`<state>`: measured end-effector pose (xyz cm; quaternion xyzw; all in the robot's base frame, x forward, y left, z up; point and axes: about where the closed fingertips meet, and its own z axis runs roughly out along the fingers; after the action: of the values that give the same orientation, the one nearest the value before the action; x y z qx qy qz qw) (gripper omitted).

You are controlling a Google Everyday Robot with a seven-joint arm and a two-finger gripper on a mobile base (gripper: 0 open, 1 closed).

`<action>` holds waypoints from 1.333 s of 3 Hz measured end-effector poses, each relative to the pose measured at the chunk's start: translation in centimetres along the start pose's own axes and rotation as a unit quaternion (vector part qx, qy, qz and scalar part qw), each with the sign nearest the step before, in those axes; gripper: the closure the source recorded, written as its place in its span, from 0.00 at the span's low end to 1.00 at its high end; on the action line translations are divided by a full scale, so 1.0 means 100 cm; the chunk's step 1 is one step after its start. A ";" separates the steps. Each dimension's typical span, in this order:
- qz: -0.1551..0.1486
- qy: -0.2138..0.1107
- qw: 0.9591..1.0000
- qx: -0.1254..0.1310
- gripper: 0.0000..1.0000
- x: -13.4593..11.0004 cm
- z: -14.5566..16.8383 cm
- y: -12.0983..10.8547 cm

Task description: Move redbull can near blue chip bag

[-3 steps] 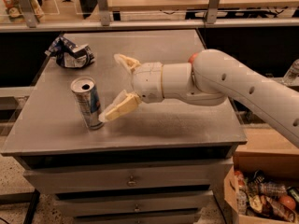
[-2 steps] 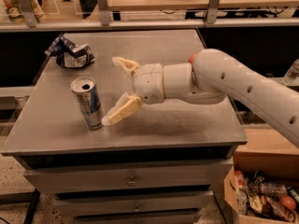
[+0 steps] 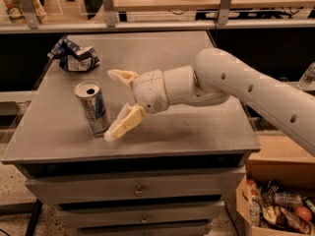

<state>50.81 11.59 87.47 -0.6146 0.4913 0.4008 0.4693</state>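
The redbull can (image 3: 93,107) stands upright near the front left of the grey cabinet top (image 3: 187,127). The blue chip bag (image 3: 74,56) lies crumpled at the back left, well behind the can. My gripper (image 3: 113,104) reaches in from the right on a white arm and is open. Its near finger (image 3: 123,124) lies just to the right of the can's base. Its far finger (image 3: 122,75) is behind and to the right of the can's top. The can is not between the fingers.
A shelf with metal posts (image 3: 109,4) runs behind the cabinet. A cardboard box of snacks (image 3: 280,210) sits on the floor at the front right. Drawers (image 3: 138,193) face the front under the top.
My gripper has moved a little to the left, closer to the can. The can and the bag have not moved.
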 end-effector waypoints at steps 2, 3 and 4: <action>0.024 0.015 0.998 -0.065 0.00 -0.002 0.029 0.017; 0.031 0.022 0.996 -0.078 0.18 -0.001 0.036 0.020; 0.039 0.026 0.996 -0.082 0.41 0.003 0.037 0.021</action>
<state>48.69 14.99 85.92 -0.6413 0.4927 0.4416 0.3886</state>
